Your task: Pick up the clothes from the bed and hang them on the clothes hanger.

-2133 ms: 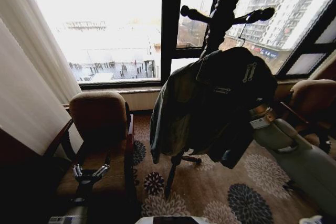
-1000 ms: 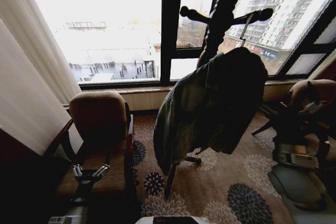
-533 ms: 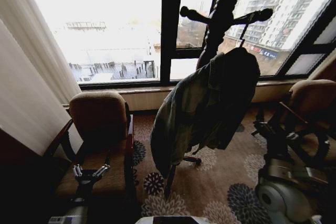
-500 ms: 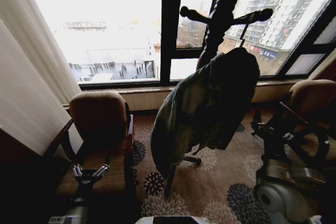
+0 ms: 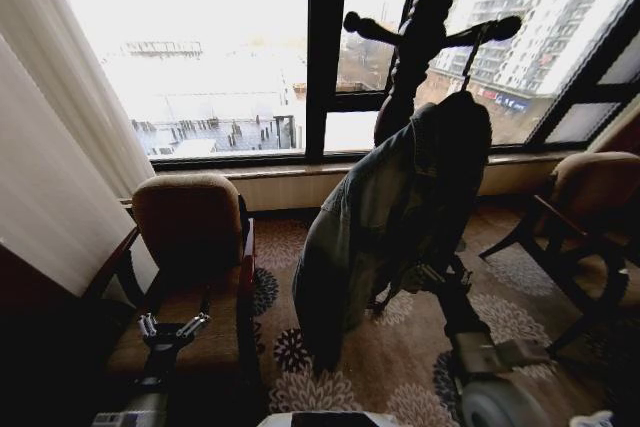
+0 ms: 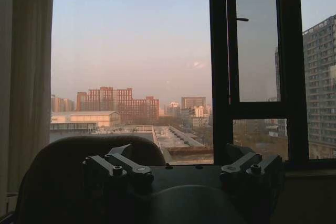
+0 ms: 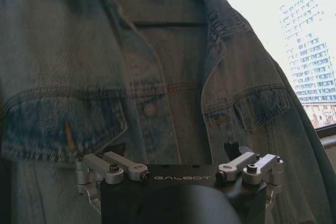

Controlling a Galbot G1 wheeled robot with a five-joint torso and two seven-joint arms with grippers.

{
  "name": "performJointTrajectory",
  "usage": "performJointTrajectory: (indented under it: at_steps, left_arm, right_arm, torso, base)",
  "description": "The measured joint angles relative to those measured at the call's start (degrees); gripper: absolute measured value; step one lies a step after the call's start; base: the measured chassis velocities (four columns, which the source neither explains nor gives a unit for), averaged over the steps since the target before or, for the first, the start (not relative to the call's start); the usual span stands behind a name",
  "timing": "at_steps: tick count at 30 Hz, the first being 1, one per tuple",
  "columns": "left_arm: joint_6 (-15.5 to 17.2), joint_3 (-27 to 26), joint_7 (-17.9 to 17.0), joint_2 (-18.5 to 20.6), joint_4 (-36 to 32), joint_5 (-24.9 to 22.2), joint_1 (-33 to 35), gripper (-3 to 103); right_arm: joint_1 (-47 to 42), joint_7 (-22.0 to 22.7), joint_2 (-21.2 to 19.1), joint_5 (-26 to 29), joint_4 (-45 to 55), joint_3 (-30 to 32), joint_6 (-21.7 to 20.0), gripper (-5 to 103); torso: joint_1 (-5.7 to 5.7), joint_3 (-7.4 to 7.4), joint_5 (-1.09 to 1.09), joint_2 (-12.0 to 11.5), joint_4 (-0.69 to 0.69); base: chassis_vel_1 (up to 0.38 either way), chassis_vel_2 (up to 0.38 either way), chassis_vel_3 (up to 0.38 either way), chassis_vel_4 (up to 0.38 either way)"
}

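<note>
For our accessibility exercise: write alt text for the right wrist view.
A faded-blue denim jacket hangs open on a thin black hanger, close before the right gripper, whose fingers are spread and empty. Bright window and a tower block lie beyond.

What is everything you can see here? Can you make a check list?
Surface: flowered carpet.
Job's things: denim jacket on a hanger, hanging from the coat stand.
Clutter: nothing seen.
Pincers: right pincer open, close to the jacket's front; left pincer open, low over the armchair.
Cables: nothing seen.
Surroundings: big window, curtain, second chair.
</note>
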Motion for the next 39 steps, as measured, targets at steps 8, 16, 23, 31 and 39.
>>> performJointTrajectory:
  at_steps: [8, 16, 23, 31, 39]
  left_arm:
    - [0.0, 0.0, 0.0, 0.0, 0.0, 0.0, 0.0, 100]
    - [0.0, 0.0, 0.0, 0.0, 0.0, 0.0, 0.0, 100]
    - [0.0, 0.0, 0.0, 0.0, 0.0, 0.0, 0.0, 100]
    - [0.0, 0.0, 0.0, 0.0, 0.0, 0.0, 0.0, 100]
    - [0.0, 0.0, 0.0, 0.0, 0.0, 0.0, 0.0, 100]
  right_arm:
    - [-7.7, 0.0, 1.9, -7.2, 0.8, -1.6, 3.8, 100]
    - [-9.1, 0.0, 2.3, -9.1, 1.5, -2.1, 4.3, 100]
    - [-8.9, 0.1, 2.3, -9.0, 1.6, -2.1, 4.1, 100]
    - [-8.8, 0.2, 2.3, -9.0, 1.6, -2.0, 4.0, 100]
    - [-8.7, 0.2, 2.3, -8.9, 1.6, -2.0, 4.0, 100]
  torso:
    - [0.0, 0.0, 0.01, 0.0, 0.0]
    - [0.0, 0.0, 0.01, 0.0, 0.01]
    - [0.0, 0.0, 0.01, 0.0, 0.01]
    - [0.0, 0.01, 0.01, 0.0, 0.01]
    - [0.0, 0.0, 0.01, 0.0, 0.01]
  base:
    - [0.0, 0.0, 0.0, 0.0]
    - [0.0, 0.0, 0.0, 0.0]
    - [0.0, 0.0, 0.0, 0.0]
    - [0.0, 0.0, 0.0, 0.0]
    - [0.0, 0.0, 0.0, 0.0]
